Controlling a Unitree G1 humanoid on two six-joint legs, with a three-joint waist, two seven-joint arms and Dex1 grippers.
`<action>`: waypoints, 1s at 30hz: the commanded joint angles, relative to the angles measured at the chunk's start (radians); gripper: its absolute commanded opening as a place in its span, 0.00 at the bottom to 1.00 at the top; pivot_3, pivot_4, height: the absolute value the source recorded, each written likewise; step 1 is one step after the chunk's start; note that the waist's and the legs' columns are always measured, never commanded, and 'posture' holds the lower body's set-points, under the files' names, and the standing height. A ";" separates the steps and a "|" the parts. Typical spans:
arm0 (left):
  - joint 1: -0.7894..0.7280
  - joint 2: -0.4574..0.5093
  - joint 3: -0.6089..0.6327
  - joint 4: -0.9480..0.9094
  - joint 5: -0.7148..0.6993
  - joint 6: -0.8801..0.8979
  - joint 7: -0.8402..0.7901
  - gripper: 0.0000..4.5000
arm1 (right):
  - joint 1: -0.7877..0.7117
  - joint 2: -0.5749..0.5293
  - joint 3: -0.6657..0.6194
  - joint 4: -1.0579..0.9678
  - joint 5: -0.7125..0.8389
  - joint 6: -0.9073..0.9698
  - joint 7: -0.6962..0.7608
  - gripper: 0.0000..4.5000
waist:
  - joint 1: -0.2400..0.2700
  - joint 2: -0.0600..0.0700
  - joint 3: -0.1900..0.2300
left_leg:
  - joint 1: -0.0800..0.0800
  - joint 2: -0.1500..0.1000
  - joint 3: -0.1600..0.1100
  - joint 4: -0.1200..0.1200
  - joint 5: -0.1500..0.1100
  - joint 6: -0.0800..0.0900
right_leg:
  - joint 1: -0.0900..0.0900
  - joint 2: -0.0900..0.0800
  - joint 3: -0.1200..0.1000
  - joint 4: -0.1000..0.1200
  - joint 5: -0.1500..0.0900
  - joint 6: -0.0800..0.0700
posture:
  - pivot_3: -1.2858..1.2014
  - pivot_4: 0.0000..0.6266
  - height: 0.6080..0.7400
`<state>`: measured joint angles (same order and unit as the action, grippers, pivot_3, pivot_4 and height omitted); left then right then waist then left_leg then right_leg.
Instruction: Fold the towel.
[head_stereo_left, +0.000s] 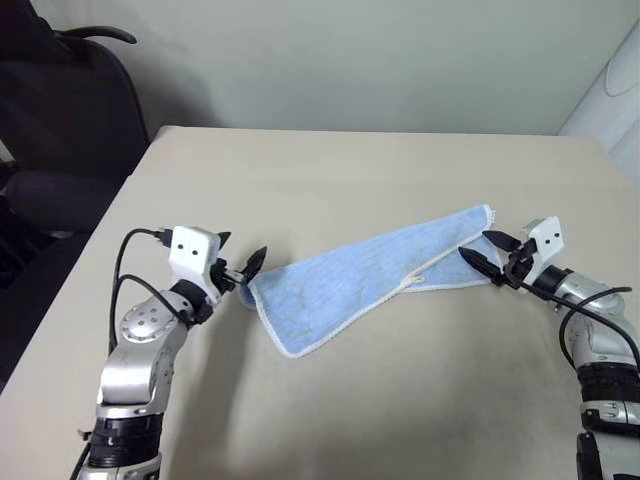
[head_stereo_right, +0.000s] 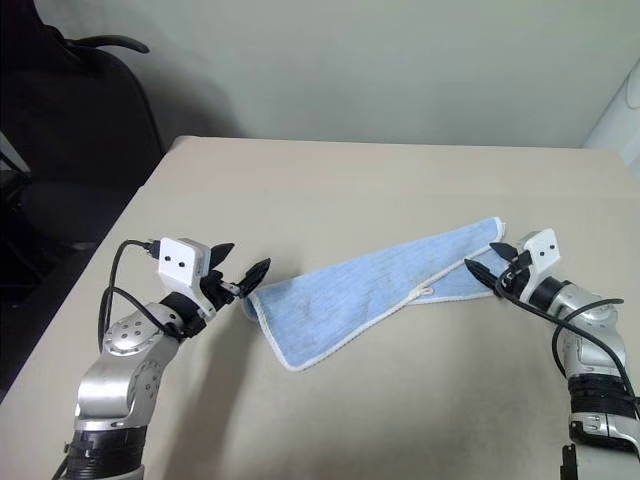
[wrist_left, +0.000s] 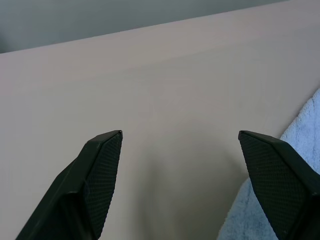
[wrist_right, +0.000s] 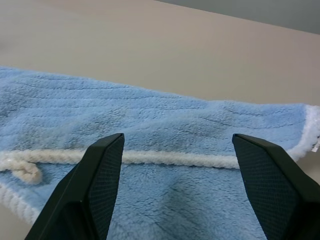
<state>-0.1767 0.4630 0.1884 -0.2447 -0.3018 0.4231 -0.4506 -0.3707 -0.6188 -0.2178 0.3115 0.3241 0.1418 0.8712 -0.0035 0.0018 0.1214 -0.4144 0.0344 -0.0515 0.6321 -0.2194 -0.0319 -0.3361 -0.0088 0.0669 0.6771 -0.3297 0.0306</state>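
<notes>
The light-blue terry towel (head_stereo_left: 375, 275) lay on the beige table (head_stereo_left: 330, 175), folded lengthwise into a long band that ran slantwise from the robot's near left toward its far right. Its wide end sat near the left arm, with a rounded corner hanging toward the near edge of the table, and its narrow end reached up toward the right arm. A white stitched hem (head_stereo_left: 350, 312) ran along the near side of the cloth, and a small white loop tag (head_stereo_left: 415, 276) stuck out from that hem about midway along the band.

The left gripper (head_stereo_left: 238, 263) hovered just beside the wide end of the towel, its 2 black fingers spread apart with nothing between them. In the left wrist view the fingertips (wrist_left: 102, 167) stood wide over bare tabletop, and the edge of the towel (wrist_left: 300, 135) showed behind the right-hand finger.

The right gripper (head_stereo_left: 488, 251) stood at the narrow end of the towel, its 2 fingers likewise parted and clamped on nothing. In the right wrist view the fingers (wrist_right: 102, 175) framed the cloth, with the hem (wrist_right: 165, 159) running across between them and the loop tag (wrist_right: 25, 172) off to one side.

A dark office chair (head_stereo_left: 60, 130) stood beyond the far left corner of the table.
</notes>
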 joint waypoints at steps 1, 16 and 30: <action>-0.013 -0.001 -0.001 -0.039 -0.007 -0.004 0.002 0.90 | 0.012 -0.005 -0.030 -0.048 0.031 0.003 -0.004 0.81 | 0.000 0.000 0.000 | 0.000 0.000 0.000 0.000 0.000 0.000 | 0.000 0.000 0.000 0.000 0.000 0.000 | 0.52 0.24 1.00; -0.007 0.006 -0.056 -0.063 0.012 -0.029 -0.037 0.90 | -0.034 -0.035 -0.039 0.007 0.004 -0.019 -0.040 0.81 | 0.000 0.000 0.000 | 0.000 0.000 0.000 0.000 0.000 0.000 | 0.000 0.000 0.000 0.000 0.000 0.000 | 0.52 0.24 1.00; 0.093 0.056 -0.138 -0.180 -0.002 -0.031 -0.149 0.90 | -0.135 -0.079 0.002 0.145 -0.105 -0.075 -0.145 0.81 | -0.001 0.000 0.000 | 0.000 0.000 0.000 -0.001 -0.001 0.002 | 0.000 0.000 0.000 0.000 0.000 0.000 | 0.52 0.24 1.00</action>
<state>-0.0928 0.5137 0.0519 -0.3820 -0.2928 0.4009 -0.5894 -0.4854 -0.6683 -0.2136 0.4542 0.2553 0.1266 0.7517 -0.0048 0.0022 0.1216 -0.4144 0.0345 -0.0517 0.6315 -0.2207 -0.0297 -0.3363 -0.0092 0.0672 0.6771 -0.3297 0.0306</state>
